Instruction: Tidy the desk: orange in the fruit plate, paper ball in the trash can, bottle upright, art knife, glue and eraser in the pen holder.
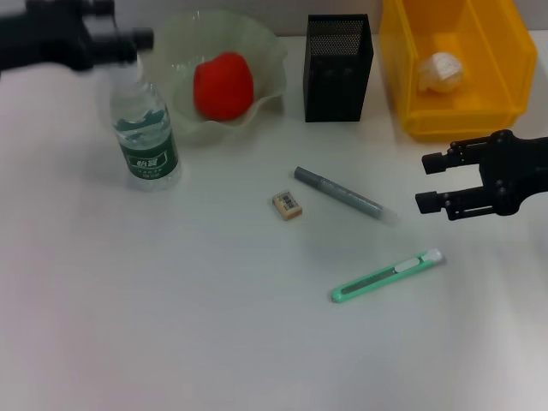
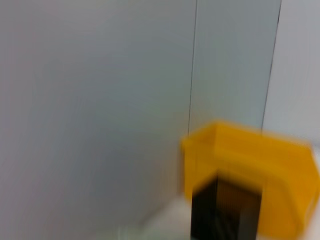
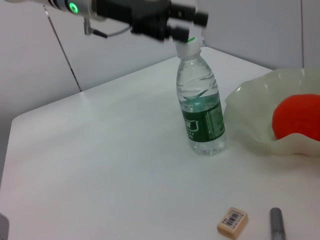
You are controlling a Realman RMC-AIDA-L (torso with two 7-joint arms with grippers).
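The bottle (image 1: 144,137) stands upright on the desk (image 1: 171,325) beside the plate (image 1: 257,111), long axis vertical, cap up. The left gripper (image 1: 137,41) is at the cap; its jaws are spread. A sideways pull there could tip the bottle. The right gripper (image 1: 431,182) hovers near the knife (image 1: 387,276), jaws spread.

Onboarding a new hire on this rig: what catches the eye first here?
The bright orange in the pale fruit plate at the table's far side, and the yellow trash can holding the paper ball. Then the upright bottle, with the left gripper at its cap.
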